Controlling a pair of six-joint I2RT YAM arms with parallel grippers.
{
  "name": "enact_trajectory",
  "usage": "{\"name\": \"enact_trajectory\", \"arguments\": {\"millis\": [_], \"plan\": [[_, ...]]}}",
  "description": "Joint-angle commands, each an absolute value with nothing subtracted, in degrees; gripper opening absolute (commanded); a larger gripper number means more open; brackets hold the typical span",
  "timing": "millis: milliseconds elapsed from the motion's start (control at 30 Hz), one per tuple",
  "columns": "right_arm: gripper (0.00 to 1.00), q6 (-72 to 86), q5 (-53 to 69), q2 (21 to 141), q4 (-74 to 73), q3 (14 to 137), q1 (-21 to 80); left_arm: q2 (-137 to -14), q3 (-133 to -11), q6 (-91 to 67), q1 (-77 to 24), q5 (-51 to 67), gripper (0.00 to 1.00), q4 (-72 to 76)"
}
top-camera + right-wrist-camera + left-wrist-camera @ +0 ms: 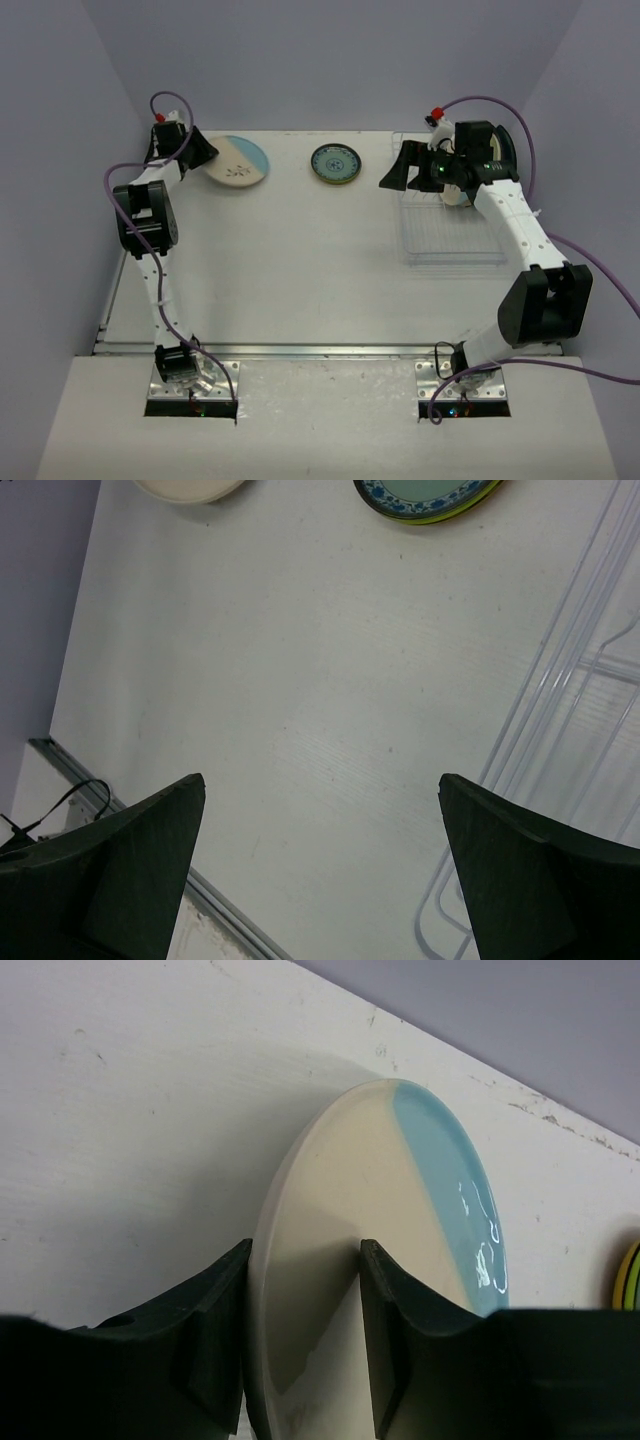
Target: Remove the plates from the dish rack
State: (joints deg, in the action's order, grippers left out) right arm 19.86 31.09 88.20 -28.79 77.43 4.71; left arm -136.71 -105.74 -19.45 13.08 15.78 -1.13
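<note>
Progress looks partial: two plates lie flat on the bench (300, 270) along its far edge, well apart from the rack (455, 245). One is a cream and light-blue plate (400, 1190) at the far left; the other is a small blue-patterned plate (336, 164) with a lime rim, near the middle. The left fingers (305, 1250) sit either side of the cream and blue plate's near rim, one at its outer edge and one over its top face. They are spread wider than the rim is thick, so they seem parted around it rather than pinching it, and the plate rests on the bench. The right fingers (320, 780) are spread wide with nothing between them, hanging over bare bench just beside the rack's left edge. At the rack's raised far end, partly hidden by the right arm, a dark plate (503, 150) stands upright and something cream (457, 195) shows nearer the front, probably another plate. I cannot tell whether more stand behind the arm. The rack's flat grid base looks bare. So at least two plates appear left to unload.
</note>
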Motion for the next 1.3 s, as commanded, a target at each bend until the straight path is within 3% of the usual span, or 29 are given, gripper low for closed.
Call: {"name": "enact_trajectory", "arguments": {"millis": [0,433,667,933,1067,1267], "plan": [[0.99,18.85,30.53,88.33,-27.6,79.42,4.66,-139.95,-108.13,-13.84,13.36,11.78,0.4,-2.81],[0.99,17.75,30.03,88.62,-28.12,79.66,4.66,-143.09,-113.0,-12.89,14.53,17.11,0.57,-11.58],[0.99,17.23,29.45,88.59,-28.48,80.33,4.66,-140.16,-111.76,-10.42,14.71,11.17,0.63,-14.5],[0.99,6.23,8.84,86.76,-31.3,84.14,4.66,-120.97,-101.26,1.55,11.49,-6.17,0.66,-7.4],[0.99,1.07,-4.26,88.61,-32.8,86.98,1.33,-103.15,-84.16,15.87,3.2,-13.17,0.68,7.73],[0.97,0.5,-5.65,94.78,-35.25,92.61,-7.53,-91.0,-73.66,20.8,-6.7,-15.58,0.69,10.7]]}}
